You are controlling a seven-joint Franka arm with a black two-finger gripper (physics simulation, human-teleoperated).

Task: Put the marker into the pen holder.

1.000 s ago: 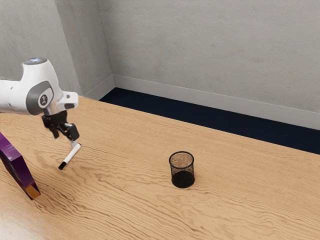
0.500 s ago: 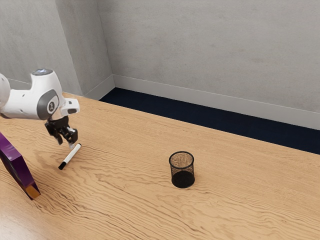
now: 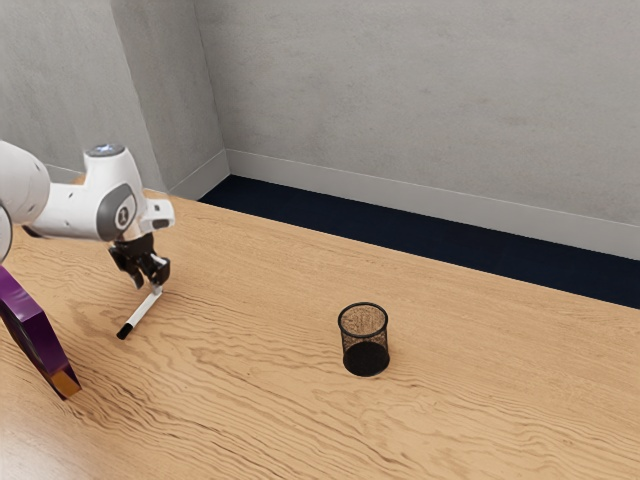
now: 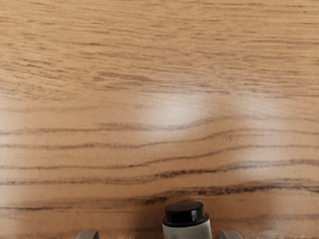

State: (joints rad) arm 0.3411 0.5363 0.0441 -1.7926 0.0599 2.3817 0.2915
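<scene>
Presently, we hold the jaws of our gripper (image 4: 159,235) apart, with nothing clamped. The two fingertips stand on opposite sides of the white marker (image 3: 142,312), with a gap between its body and each fingertip; in the wrist view, the black end plug (image 4: 185,213) lies between them, nearer one fingertip than the other. We cannot determine whether the fingertips are low enough to close on the barrel.

The marker lies on the wooden table (image 3: 480,410). Its long axis runs from beneath the gripper toward the lower left of the exterior view, ending at the black cap (image 3: 124,331). This axis crosses the line joining the fingertips, so we judge the orientation suitable for a side grip. Our single arm (image 3: 108,207) is positioned at the plug end; most of the barrel and the cap extend away from the jaws. Closing here could catch only the end and let the marker pivot; we should verify the overlap first.

The black mesh pen holder (image 3: 365,360) stands upright and empty, well apart toward the exterior view's right. We assess the task as being at the grasp step, with lift, transfer and insertion outstanding.
</scene>
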